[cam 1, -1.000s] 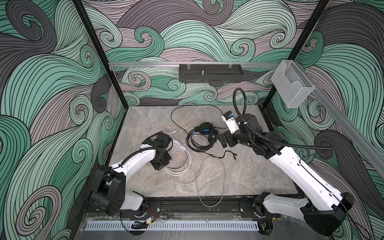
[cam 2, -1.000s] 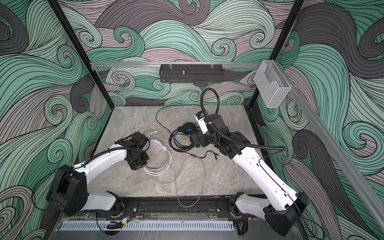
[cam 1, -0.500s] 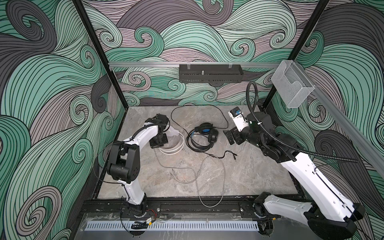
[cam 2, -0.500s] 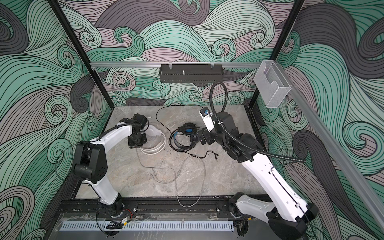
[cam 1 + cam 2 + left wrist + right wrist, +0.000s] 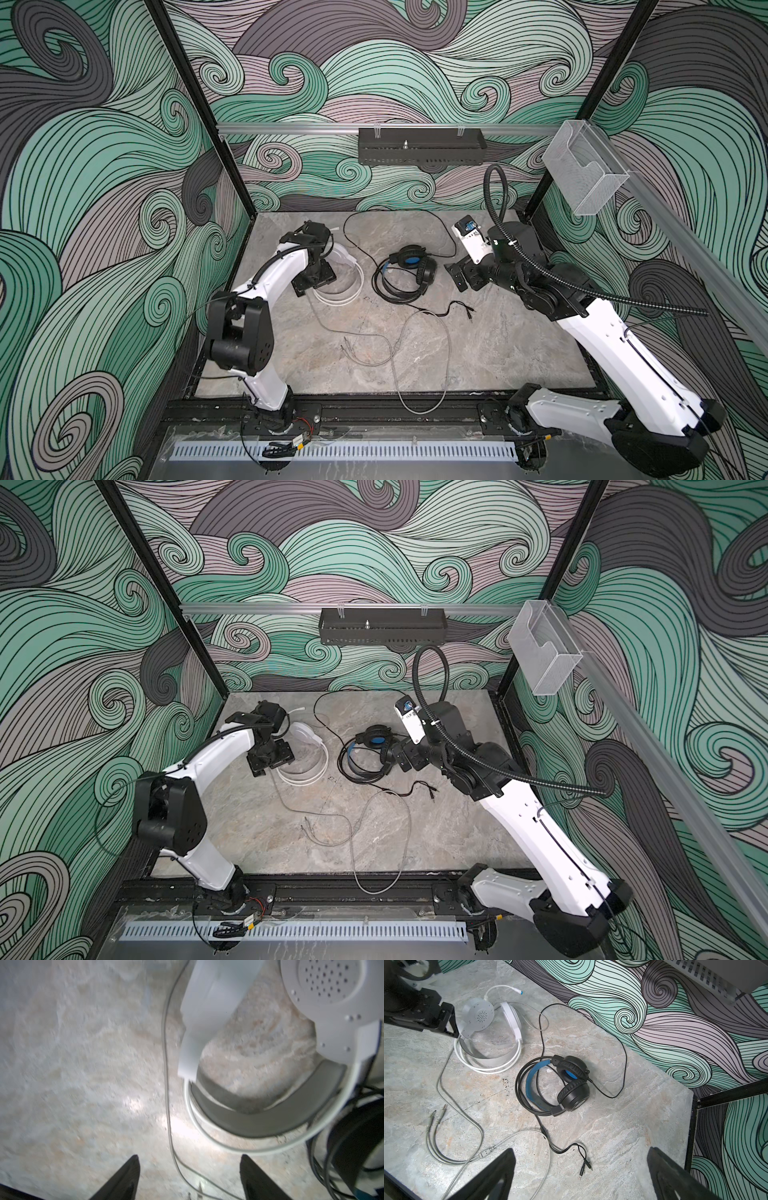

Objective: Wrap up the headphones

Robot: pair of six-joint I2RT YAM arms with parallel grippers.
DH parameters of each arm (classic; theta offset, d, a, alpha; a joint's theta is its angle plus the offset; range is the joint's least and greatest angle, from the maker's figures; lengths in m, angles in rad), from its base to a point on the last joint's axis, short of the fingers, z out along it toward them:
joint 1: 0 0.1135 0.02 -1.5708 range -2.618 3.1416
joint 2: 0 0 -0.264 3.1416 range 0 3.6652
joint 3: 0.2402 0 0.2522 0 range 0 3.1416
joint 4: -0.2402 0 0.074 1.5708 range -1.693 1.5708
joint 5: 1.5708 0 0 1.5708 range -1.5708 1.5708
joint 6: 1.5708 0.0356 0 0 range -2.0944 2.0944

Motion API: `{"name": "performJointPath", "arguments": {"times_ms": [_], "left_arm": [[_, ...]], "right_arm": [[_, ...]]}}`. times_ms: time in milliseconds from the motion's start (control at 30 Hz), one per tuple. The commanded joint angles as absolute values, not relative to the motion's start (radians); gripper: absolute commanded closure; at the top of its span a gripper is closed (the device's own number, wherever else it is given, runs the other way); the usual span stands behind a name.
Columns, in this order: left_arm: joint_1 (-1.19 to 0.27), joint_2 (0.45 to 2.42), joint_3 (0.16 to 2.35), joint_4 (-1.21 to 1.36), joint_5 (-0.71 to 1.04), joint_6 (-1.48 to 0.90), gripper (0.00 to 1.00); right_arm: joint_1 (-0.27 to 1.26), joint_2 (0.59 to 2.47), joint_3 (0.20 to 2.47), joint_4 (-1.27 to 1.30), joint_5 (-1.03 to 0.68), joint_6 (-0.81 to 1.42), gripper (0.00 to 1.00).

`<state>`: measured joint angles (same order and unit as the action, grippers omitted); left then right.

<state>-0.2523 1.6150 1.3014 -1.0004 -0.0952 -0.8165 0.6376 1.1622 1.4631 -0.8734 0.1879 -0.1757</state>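
Left tool point(image 5: 189, 1165) is wide and empty. The white headset point(image 5: 249, 1122) lies just ahead of it on the table point(image 5: 62, 1064). Its pale cable point(image 5: 166, 1064) runs lengthwise beneath the open tool, still loose. Right tool point(image 5: 581, 1150) is wide and empty, with the black headset point(image 5: 571, 1084) ahead of it, close beside the white one, so likely crowding.

- An all-white plastic over-ear headset point(image 5: 478, 1017) lies on its side at the left rear of the grey marbled tabletop point(image 5: 612, 1126). Its thin pale cable point(image 5: 440, 1076) trails loose.
- A black over-ear headset with blue inner cups point(image 5: 573, 1093) lies just beside it, with its black cable point(image 5: 625, 1059) looped about the band.
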Motion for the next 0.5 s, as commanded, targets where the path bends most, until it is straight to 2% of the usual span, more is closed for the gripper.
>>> {"name": "performJointPath", "arguments": {"times_ms": [0,133,333,467], "left_arm": [[-0.298,1.57,1.228,-0.915,-0.031,-1.101,0.22],[-0.308,1.616,1.213,-0.865,-0.028,-1.23,0.22],[-0.302,1.73,1.282,-0.827,-0.026,-1.298,0.15],[-0.299,1.799,1.298,-0.794,-0.01,-1.346,0.15]], "right_arm": [[0.647,1.142,1.457,-0.879,0.15,-0.159,0.0],[0.649,1.127,1.449,-0.878,0.144,-0.156,0.0],[0.649,1.118,1.456,-0.879,0.146,-0.164,0.0],[0.65,1.111,1.453,-0.879,0.148,-0.169,0.0]]}}
